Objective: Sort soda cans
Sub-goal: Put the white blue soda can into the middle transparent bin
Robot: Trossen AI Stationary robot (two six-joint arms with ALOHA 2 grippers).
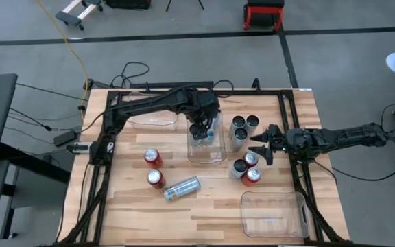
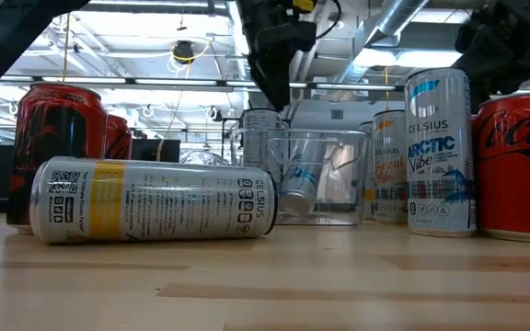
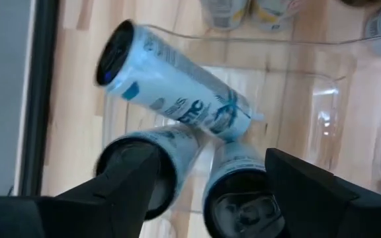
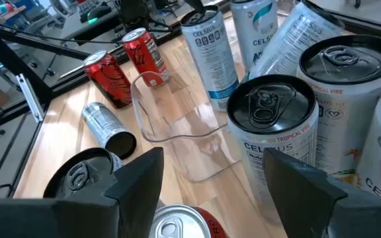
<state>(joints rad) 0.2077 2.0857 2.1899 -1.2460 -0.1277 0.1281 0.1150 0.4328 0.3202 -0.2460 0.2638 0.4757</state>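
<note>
My left gripper [image 1: 201, 130] [image 3: 220, 192] is open and hangs over the middle clear bin [image 1: 218, 155]. Three silver-grey cans are in that bin: one tilted across the others [image 3: 177, 82], two standing under my fingers [image 3: 152, 155] [image 3: 240, 188]. My right gripper [image 1: 259, 145] [image 4: 217, 185] is open and level, among the cans on the right. A black-topped can [image 4: 270, 109] stands just ahead of it, a dark can [image 4: 84, 175] and a red can [image 4: 177, 225] just beneath it. Two red cans [image 1: 152, 158] [image 1: 156, 178] stand on the left, and one silver can [image 1: 182, 187] lies on its side.
A second clear bin [image 1: 153, 121] sits at the far left and a third [image 1: 273, 214] at the near right. Three cans [image 1: 244, 127] stand beyond my right gripper and three [image 1: 245, 169] on its near side. Bare wood lies along the near edge [image 1: 184, 219].
</note>
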